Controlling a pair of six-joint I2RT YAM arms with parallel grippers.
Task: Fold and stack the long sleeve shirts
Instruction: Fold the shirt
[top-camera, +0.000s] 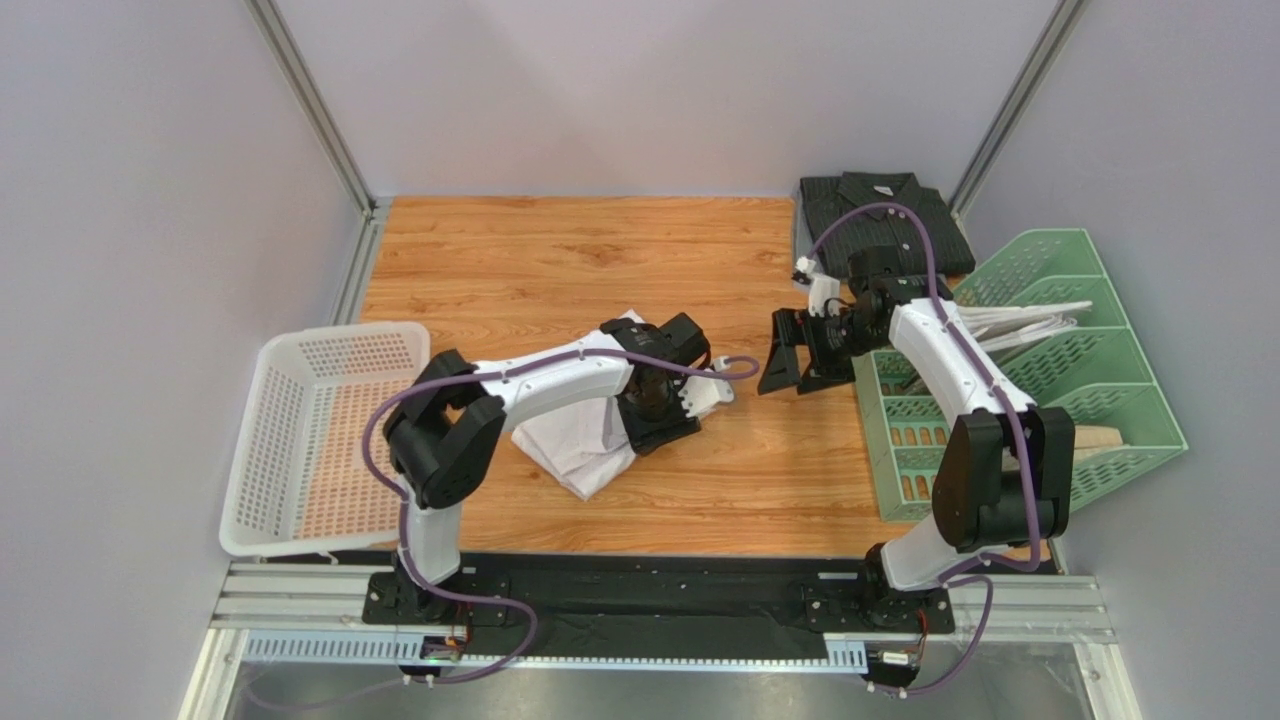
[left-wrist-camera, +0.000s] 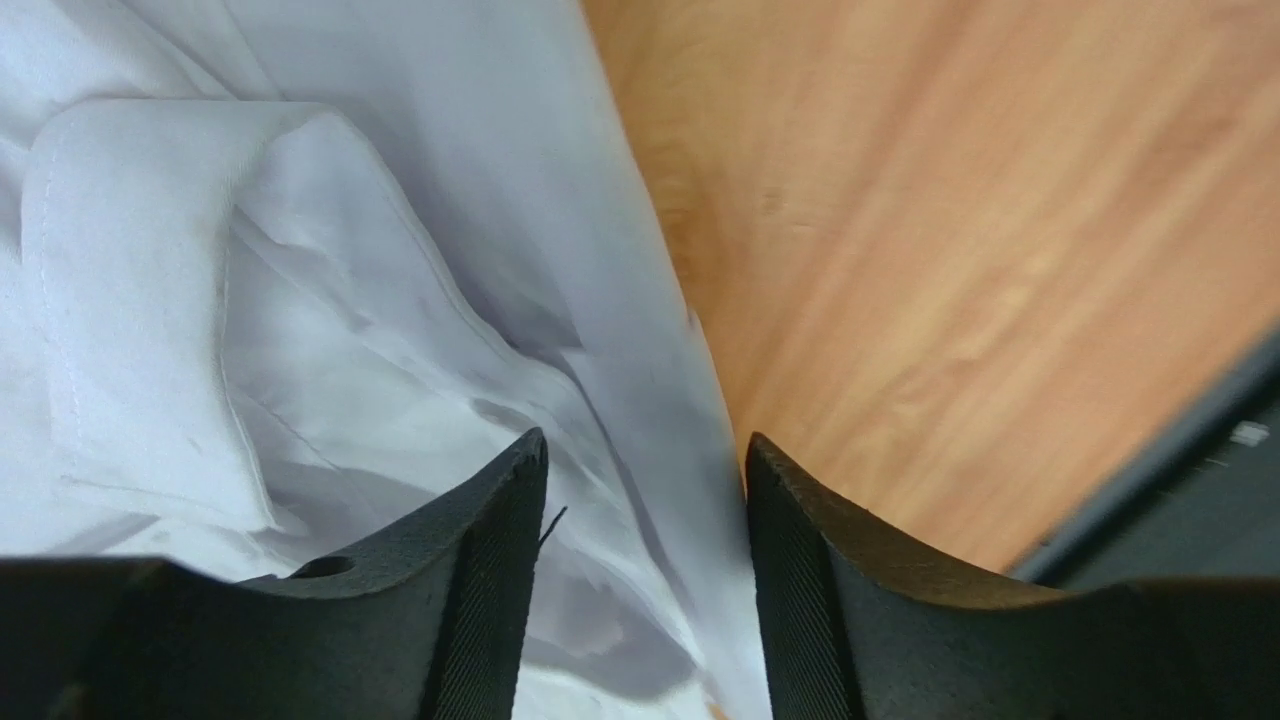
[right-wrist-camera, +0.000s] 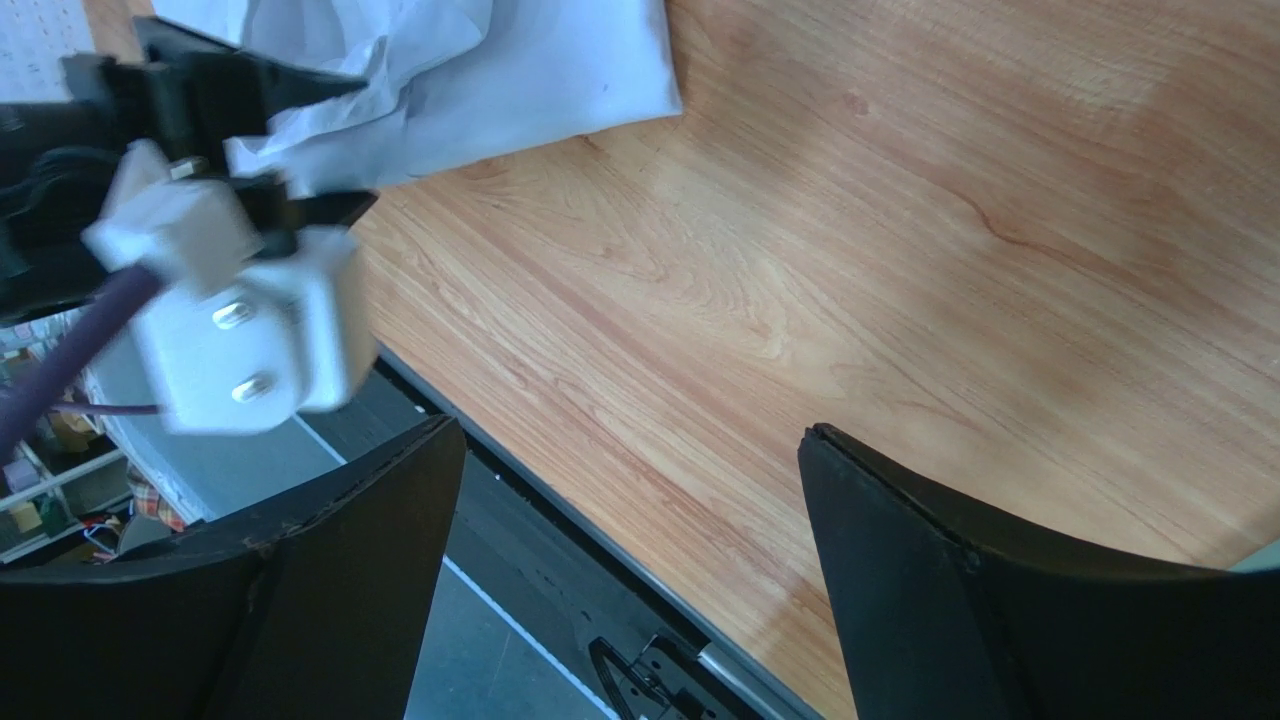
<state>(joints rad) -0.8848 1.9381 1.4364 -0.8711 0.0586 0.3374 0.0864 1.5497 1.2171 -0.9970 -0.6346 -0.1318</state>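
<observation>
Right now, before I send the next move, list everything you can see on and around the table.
white shirt: one, white, bunched on the table left of centre, under the left gripper
dark shirt: one, charcoal, folded at the far right corner
mesh basket: one, white, at the left edge
file rack: one, pale green, at the right edge
papers: a few sheets, white, lying in the rack
tan piece: one, in the rack's near part; cannot tell what it is
table: one, wood grain
left gripper: one, black, jaws parted over the white shirt's edge
right gripper: one, black, open above bare wood, holding nothing
</observation>
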